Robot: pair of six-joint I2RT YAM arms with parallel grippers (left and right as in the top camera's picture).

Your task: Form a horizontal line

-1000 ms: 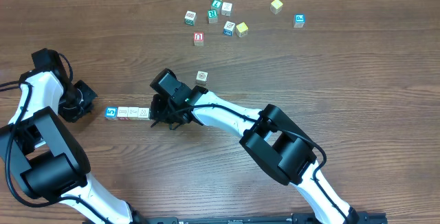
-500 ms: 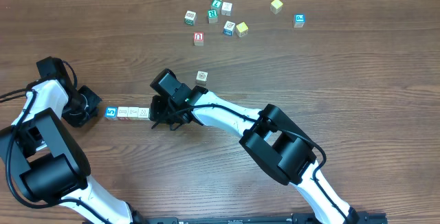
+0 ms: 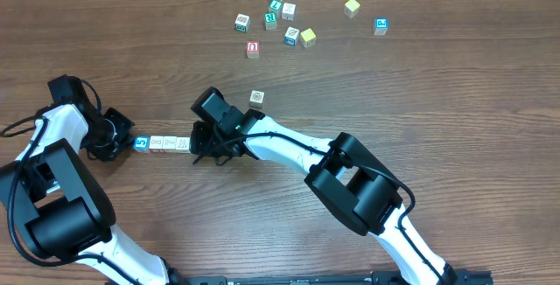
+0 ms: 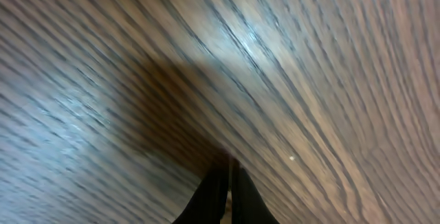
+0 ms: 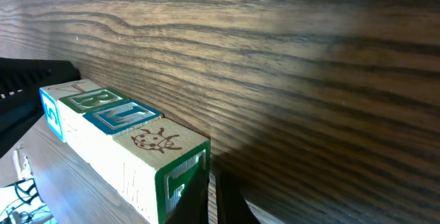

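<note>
Across the wooden table (image 3: 420,101), the horizontal line (image 3: 162,143) sits between our left gripper (image 3: 125,139) and right gripper (image 3: 198,145), both pinched together, so we should press its ends inward gently, squarely, without buckling.

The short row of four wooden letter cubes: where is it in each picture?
Overhead: the row of four wooden letter cubes lies left of centre.
Left wrist: not in it.
Right wrist: the row slants across the lower left.
Shared landmark: the brown wooden table, its grain showing in all three.
</note>
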